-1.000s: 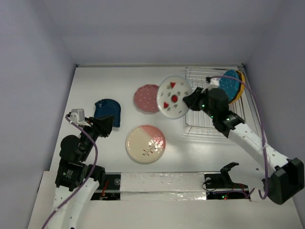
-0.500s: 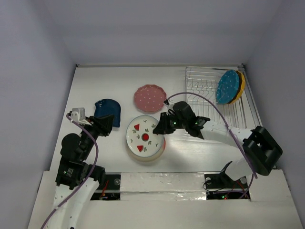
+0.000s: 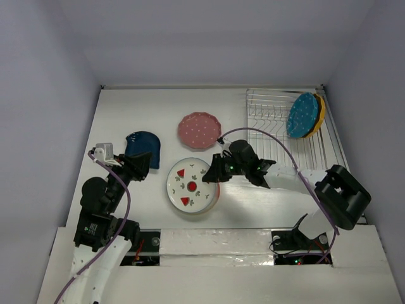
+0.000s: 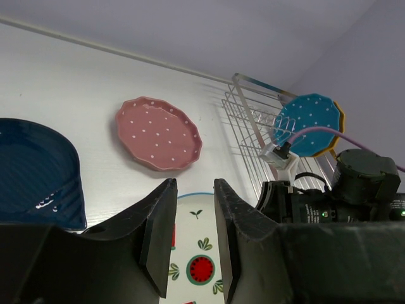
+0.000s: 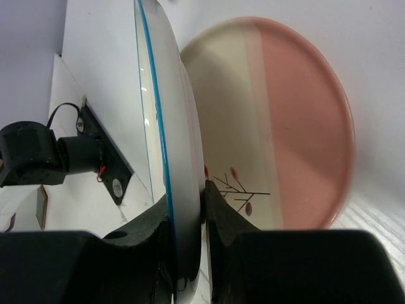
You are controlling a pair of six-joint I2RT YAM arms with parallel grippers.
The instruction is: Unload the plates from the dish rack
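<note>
My right gripper (image 3: 214, 176) is shut on the right rim of the white plate with red fruit (image 3: 191, 185). It holds that plate low over the cream-and-pink sprig plate (image 5: 285, 126). In the right wrist view my gripper (image 5: 188, 202) pinches the blue-edged rim (image 5: 166, 126). The teal dotted plate (image 3: 302, 115) and the orange-yellow plate (image 3: 321, 113) stand in the dish rack (image 3: 269, 123). The pink dotted plate (image 3: 197, 130) and the dark blue plate (image 3: 143, 147) lie on the table. My left gripper (image 3: 140, 166) is open and empty beside the blue plate.
In the left wrist view the open gripper (image 4: 194, 190) frames the fruit plate (image 4: 199, 266), with the pink plate (image 4: 158, 133), the blue plate (image 4: 35, 171) and the rack (image 4: 253, 107) beyond. A purple cable (image 3: 266, 134) arcs over the rack's near side.
My right gripper carried the fruit plate from the rack leftward and down over the cream-and-pink plate, then lowered it a little further. The left arm has not moved.
</note>
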